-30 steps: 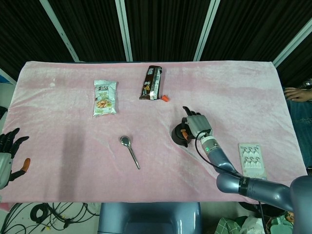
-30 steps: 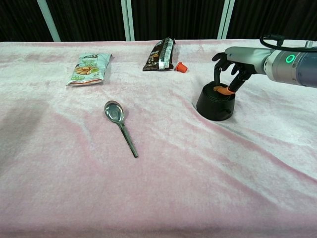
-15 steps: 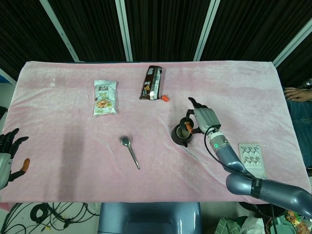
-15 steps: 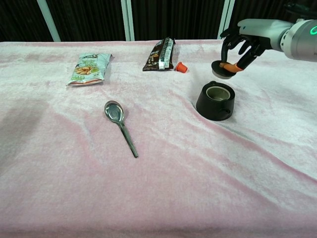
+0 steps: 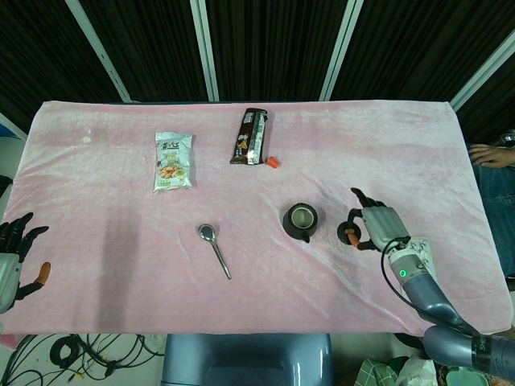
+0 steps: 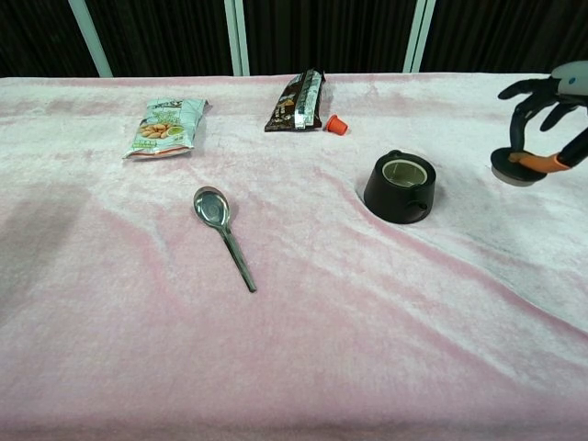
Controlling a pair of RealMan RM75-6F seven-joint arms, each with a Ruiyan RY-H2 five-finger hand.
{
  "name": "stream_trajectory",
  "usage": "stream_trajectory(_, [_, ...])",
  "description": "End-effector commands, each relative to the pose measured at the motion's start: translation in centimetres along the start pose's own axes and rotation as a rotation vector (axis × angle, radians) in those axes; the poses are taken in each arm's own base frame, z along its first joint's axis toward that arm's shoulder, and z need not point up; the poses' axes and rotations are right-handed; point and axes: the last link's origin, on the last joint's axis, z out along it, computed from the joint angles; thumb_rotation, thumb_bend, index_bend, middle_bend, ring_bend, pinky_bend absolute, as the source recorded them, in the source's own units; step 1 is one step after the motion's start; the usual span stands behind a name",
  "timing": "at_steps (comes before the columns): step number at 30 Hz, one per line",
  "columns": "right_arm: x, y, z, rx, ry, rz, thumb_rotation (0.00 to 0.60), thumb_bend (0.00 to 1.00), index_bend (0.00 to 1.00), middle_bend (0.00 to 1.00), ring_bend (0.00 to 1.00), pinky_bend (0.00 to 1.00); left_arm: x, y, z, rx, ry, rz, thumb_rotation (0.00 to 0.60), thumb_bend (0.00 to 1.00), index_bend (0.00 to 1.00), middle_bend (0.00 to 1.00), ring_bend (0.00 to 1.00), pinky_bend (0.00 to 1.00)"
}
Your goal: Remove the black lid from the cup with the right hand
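The black cup (image 5: pixel 301 220) (image 6: pixel 400 187) stands uncovered on the pink cloth, its pale inside showing. My right hand (image 5: pixel 375 226) (image 6: pixel 546 110) holds the black lid (image 5: pixel 352 234) (image 6: pixel 515 169) to the right of the cup, just above the cloth, fingers curled around it with an orange fingertip at the middle of the lid's top. My left hand (image 5: pixel 16 253) hangs at the left edge of the head view, off the table, fingers apart and holding nothing.
A metal spoon (image 5: pixel 214 249) (image 6: pixel 224 233) lies left of the cup. A snack bag (image 5: pixel 173 161) and a dark wrapper (image 5: pixel 250 136) lie at the back, with a small orange cap (image 5: pixel 274 162) beside the wrapper. A blister pack (image 5: pixel 416 253) lies near the right front edge.
My right hand lifted the lid off the cup, carried it right and lowered it toward the cloth. The cup now stands uncovered. The left hand has not moved.
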Motion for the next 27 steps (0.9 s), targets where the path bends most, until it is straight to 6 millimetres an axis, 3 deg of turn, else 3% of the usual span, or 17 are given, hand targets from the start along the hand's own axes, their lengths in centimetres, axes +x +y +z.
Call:
stream_trajectory(1, [-1.9, 0.9, 0.2, -0.014, -0.019, -0.011, 0.600, 0.36, 0.73, 0.00, 0.14, 0.18, 0.0, 0.0, 0.0, 0.001, 0.000, 0.000, 0.600, 0.42, 0.18, 0.00, 0.00, 0.02])
stream_trajectory(9, [-4.7, 1.8, 2.1, -0.037, -0.007, -0.015, 0.600, 0.36, 0.73, 0.00, 0.14, 0.18, 0.1, -0.1, 0.0, 0.007, 0.002, -0.003, 0.600, 0.42, 0.18, 0.00, 0.00, 0.02])
stream_trajectory(15, [-5.6, 2.4, 2.7, -0.058, -0.019, -0.013, 0.600, 0.33, 0.70, 0.00, 0.14, 0.18, 0.1, -0.1, 0.1, 0.007, 0.002, 0.002, 0.600, 0.42, 0.17, 0.00, 0.00, 0.02])
stream_trajectory(22, [-6.3, 2.8, 2.7, -0.072, -0.065, -0.022, 0.600, 0.19, 0.34, 0.00, 0.12, 0.17, 0.1, -0.2, 0.1, 0.011, -0.003, 0.005, 0.600, 0.42, 0.17, 0.00, 0.00, 0.02])
stream_trajectory(27, [-6.2, 2.5, 2.7, -0.070, -0.075, -0.034, 0.600, 0.15, 0.14, 0.00, 0.09, 0.17, 0.1, -0.2, 0.0, 0.018, -0.008, 0.007, 0.600, 0.42, 0.17, 0.00, 0.00, 0.02])
